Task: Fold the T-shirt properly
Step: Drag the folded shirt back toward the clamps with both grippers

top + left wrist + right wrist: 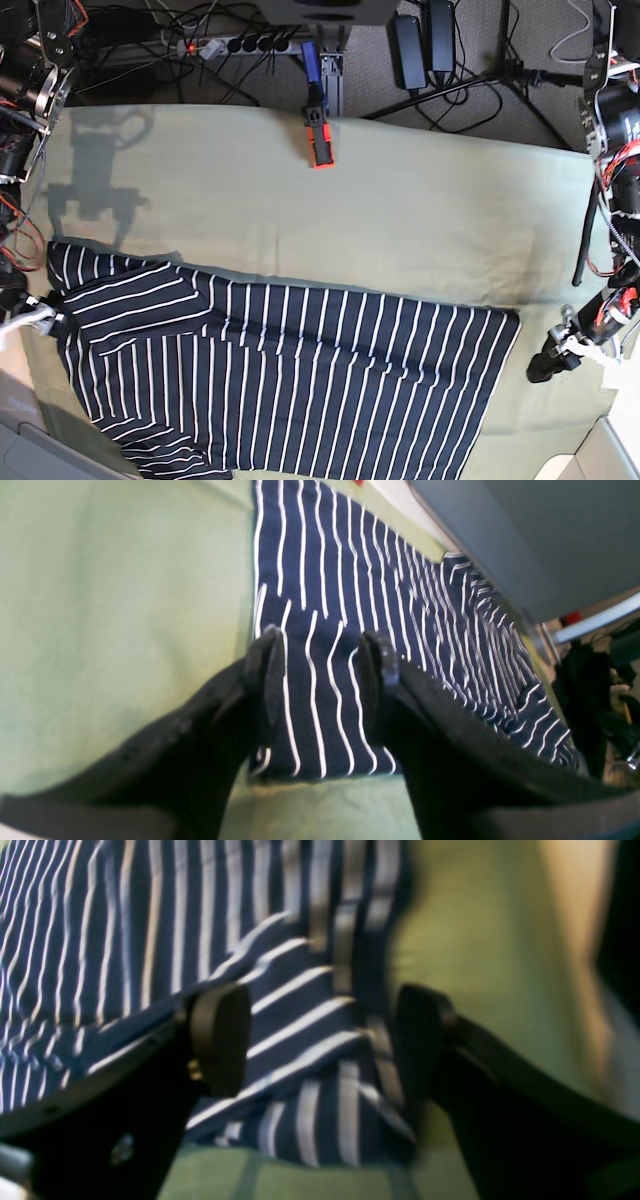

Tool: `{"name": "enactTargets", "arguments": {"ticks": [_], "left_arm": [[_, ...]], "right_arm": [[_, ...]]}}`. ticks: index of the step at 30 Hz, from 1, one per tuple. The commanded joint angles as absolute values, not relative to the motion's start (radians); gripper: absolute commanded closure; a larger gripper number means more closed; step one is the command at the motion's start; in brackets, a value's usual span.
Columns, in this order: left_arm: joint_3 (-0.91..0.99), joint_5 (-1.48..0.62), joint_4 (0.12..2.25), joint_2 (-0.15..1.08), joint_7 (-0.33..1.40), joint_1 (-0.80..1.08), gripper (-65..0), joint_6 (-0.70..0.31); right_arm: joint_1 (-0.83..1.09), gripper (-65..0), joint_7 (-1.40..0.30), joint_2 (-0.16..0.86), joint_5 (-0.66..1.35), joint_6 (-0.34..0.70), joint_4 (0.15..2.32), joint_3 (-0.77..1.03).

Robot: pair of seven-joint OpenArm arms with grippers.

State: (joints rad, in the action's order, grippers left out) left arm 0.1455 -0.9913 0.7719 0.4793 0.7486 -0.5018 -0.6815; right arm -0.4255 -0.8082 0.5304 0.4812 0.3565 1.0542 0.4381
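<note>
The T-shirt (290,380), dark navy with thin white stripes, lies spread across the near half of the pale green cloth (400,220). My left gripper (322,672) is open, and between its fingers I see the flat corner of the T-shirt (350,595) with nothing pinched. In the base view the left gripper (547,367) sits just off the shirt's right edge. My right gripper (320,1040) stands wide open over a rumpled fold of the T-shirt (150,940). The base view shows the right gripper (42,320) at the shirt's left sleeve edge.
A red and blue clamp (318,120) grips the table's far edge. Cables and a power strip (240,44) lie beyond it. Grey bin corners show at the near left (30,452) and near right (605,450). Both arms' bodies flank the table.
</note>
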Motion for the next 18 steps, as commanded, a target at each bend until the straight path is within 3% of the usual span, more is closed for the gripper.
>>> {"name": "enactTargets", "arguments": {"ticks": [1,8,18], "left_arm": [[0.148,-1.015,0.786,0.491,0.738,-0.524,-27.6,-0.698],[0.148,-1.104,0.786,0.479,0.788,-0.445,-27.6,-0.698],[0.148,-1.141,0.790,0.452,0.817,-0.404,-27.6,-0.698]], "right_arm": [[-0.428,-44.7,-0.794,0.566,0.490,0.362,1.063,0.470],[-0.285,-44.7,-0.782,0.614,0.567,0.362,1.015,0.542],[-0.243,-44.7,-0.756,0.510,0.610,0.367,1.013,0.541]]}}
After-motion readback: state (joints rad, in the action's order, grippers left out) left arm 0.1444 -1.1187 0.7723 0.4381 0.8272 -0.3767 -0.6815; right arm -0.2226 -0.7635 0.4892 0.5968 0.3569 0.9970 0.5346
